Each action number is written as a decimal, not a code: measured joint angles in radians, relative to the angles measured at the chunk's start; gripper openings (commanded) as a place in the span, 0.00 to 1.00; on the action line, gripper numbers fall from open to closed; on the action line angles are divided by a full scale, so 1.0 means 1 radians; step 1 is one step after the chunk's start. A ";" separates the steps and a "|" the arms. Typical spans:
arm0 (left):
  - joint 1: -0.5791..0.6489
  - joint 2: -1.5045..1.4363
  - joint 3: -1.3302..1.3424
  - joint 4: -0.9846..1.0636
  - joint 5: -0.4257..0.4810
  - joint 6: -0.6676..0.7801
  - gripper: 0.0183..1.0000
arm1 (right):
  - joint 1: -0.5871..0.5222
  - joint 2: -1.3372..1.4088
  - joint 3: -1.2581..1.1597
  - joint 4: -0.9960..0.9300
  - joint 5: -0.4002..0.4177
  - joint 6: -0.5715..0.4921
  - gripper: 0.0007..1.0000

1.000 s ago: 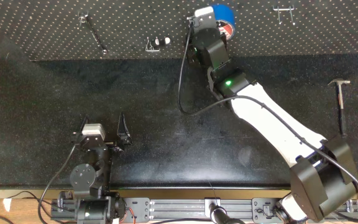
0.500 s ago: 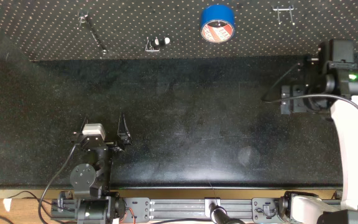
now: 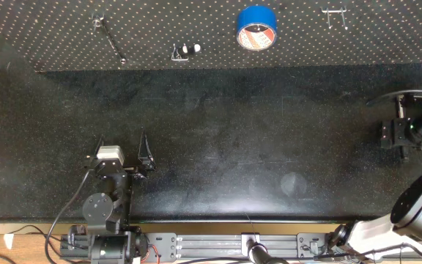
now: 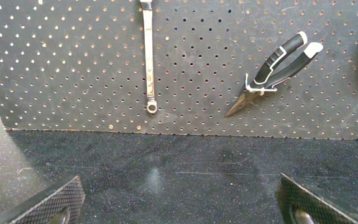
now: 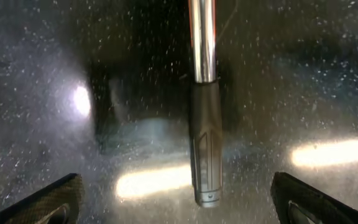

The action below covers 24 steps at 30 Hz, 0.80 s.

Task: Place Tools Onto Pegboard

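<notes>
Gone within the last second from the blue tape roll hung on the pegboard out to the right side of the dark mat, and now poised close above it with the right claw spread wide. Directly under the claw and centred between its fingers: the hammer, lying flat, dark moulded grip nearest, bare steel shaft leading away ahead. Probably rigid and head-heavy with a slick shaft, so best pinched across the grip near where it meets the steel.
</notes>
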 measured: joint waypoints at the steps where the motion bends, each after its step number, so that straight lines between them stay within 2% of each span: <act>1: 0.000 0.000 0.000 0.000 0.000 0.000 0.99 | -0.002 0.001 0.000 0.017 -0.002 0.000 0.98; 4: 0.000 0.000 0.000 0.000 0.000 0.000 1.00 | -0.038 0.006 0.000 0.034 -0.013 -0.004 0.98; 8: 0.000 0.000 0.000 0.000 0.000 0.000 1.00 | -0.067 0.050 0.000 0.041 -0.069 -0.050 0.98; 10: 0.000 0.000 0.000 0.000 0.000 0.000 1.00 | -0.067 0.064 0.000 0.052 -0.072 -0.054 0.92; 13: 0.000 0.000 0.000 0.000 0.000 0.000 1.00 | -0.067 0.077 0.000 0.056 -0.076 -0.064 0.22; 14: 0.000 0.000 0.000 0.000 0.000 0.000 1.00 | -0.069 0.080 0.002 0.059 -0.074 -0.069 0.08; 19: 0.000 0.000 0.000 0.000 0.000 0.000 1.00 | -0.074 0.093 0.021 0.051 -0.066 -0.071 0.07; 21: 0.000 0.000 0.000 0.000 0.000 0.000 1.00 | -0.076 0.073 0.011 0.069 -0.142 -0.071 0.08; 22: 0.000 0.000 0.000 0.000 0.000 0.000 1.00 | -0.071 -0.028 -0.009 0.080 -0.264 -0.063 0.07; 24: 0.000 0.000 0.000 0.000 0.000 0.000 1.00 | -0.048 -0.327 -0.008 0.108 -0.378 0.006 0.07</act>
